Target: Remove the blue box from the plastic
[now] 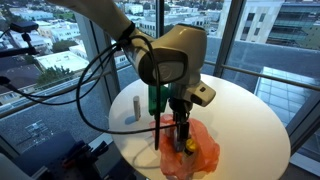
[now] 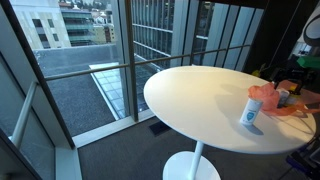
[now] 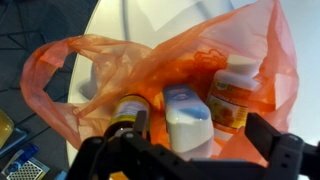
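We see a round white counter [image 1: 250,110] carrying an orange plastic bag [image 1: 205,152] near its rim, shown in both exterior views. The bag's mouth gapes open in the wrist view, and three containers stand inside it. The end effector [image 3: 190,150] hangs in that mouth, spread wide with one finger on each side of the middle item and gripping nothing. That middle item is the pale blue box [image 3: 188,118], in the centre of the bag. To one side of it in the bag stands a yellow-labelled jar [image 3: 232,100], to the other a yellow-capped bottle [image 3: 128,112]. Outside the bag, near it, a small white-and-blue container [image 2: 250,113] stands upright.
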{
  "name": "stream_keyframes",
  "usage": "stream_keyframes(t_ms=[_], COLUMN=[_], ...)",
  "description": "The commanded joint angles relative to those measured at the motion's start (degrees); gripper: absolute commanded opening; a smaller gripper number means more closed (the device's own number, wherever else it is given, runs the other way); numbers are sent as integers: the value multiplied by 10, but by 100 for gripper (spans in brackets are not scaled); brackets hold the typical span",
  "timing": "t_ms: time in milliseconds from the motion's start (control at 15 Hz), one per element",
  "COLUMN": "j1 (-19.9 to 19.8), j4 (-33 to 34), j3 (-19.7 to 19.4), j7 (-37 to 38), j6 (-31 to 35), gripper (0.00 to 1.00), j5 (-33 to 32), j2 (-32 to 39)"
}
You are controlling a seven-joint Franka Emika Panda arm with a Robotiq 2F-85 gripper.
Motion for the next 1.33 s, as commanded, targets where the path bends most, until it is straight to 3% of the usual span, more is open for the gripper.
stream_keyframes(t_ms=[0,267,333,400,733,933,1267], j1=[4,6,6,6,7,8,9], j4=[14,13,12,12,9,8,-7], j3=[-7,-13,-13,-14,-14,-15,-14], j7=[25,41,44,47,52,54,46], j6=[20,39,41,42,43,42,15], gripper=[100,100,94,79,51,23,23], j5=[-17,-29,-31,-34,-39,-41,-50], j2=[16,22,23,22,21,20,-26])
